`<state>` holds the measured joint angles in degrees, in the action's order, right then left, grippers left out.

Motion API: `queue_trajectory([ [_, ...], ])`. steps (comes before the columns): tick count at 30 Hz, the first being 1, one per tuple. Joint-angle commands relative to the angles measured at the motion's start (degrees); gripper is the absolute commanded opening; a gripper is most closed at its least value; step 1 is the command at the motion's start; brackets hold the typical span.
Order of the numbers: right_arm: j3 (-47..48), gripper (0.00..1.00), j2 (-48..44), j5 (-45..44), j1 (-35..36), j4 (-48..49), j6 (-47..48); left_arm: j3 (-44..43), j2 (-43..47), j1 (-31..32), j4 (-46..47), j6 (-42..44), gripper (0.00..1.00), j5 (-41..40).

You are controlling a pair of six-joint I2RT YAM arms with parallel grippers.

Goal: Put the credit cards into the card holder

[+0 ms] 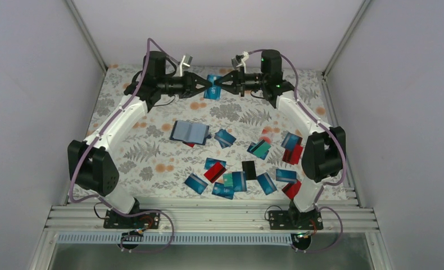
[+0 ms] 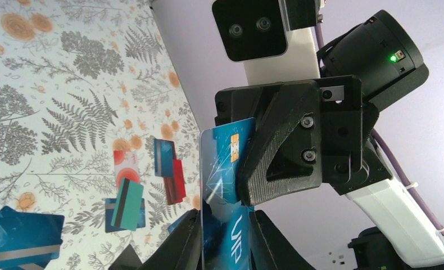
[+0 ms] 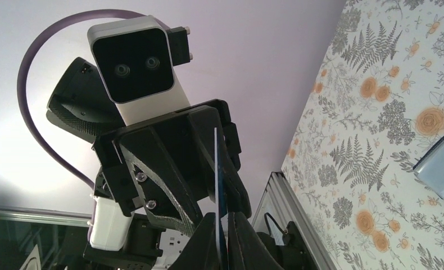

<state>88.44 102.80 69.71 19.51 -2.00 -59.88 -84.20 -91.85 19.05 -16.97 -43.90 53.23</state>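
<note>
A blue credit card (image 1: 212, 90) hangs in the air over the back of the table, between both grippers. My right gripper (image 1: 221, 84) is shut on its face; in the right wrist view the card (image 3: 216, 169) shows edge-on between my right gripper's (image 3: 226, 228) jaws. My left gripper (image 2: 225, 239) is closing its fingers around the card's (image 2: 222, 157) left side, level with the right fingers (image 2: 276, 169). The navy card holder (image 1: 189, 132) lies open flat on the cloth mid-table. Several blue, teal and red credit cards (image 1: 231, 183) and a black one (image 1: 249, 169) lie scattered at the front right.
A floral cloth (image 1: 152, 152) covers the table, with white walls on three sides. A metal rail (image 1: 208, 216) runs along the near edge by the arm bases. More loose cards (image 1: 293, 147) lie beside the right arm's elbow (image 1: 321, 154).
</note>
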Motion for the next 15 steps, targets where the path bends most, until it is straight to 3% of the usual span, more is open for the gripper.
queue_trajectory([
  [1, 0.5, 0.04, 0.8, 2.0, -0.2, -0.3, 1.0, 0.8, -0.3, -0.2, 2.7, 0.3, 0.18, 2.9],
  [4, 0.3, 0.04, 0.8, 2.0, -0.2, -0.5, 1.4, 1.0, -0.5, -0.3, 3.3, 0.1, 0.05, 3.2],
  [9, 2.2, 0.06, 1.8, 1.3, -0.4, -6.8, 5.7, 1.6, -0.2, -0.8, 1.5, 1.7, 0.02, 0.8],
  [12, 5.4, 0.39, 3.3, -2.3, -0.7, -18.8, 13.9, 1.5, -0.2, -4.0, -3.6, 6.3, 0.02, -1.5],
  [15, 4.2, 0.56, 4.0, -5.8, -1.0, -25.4, 20.0, 2.8, 0.3, -7.2, -8.2, 14.1, 0.02, -4.5],
])
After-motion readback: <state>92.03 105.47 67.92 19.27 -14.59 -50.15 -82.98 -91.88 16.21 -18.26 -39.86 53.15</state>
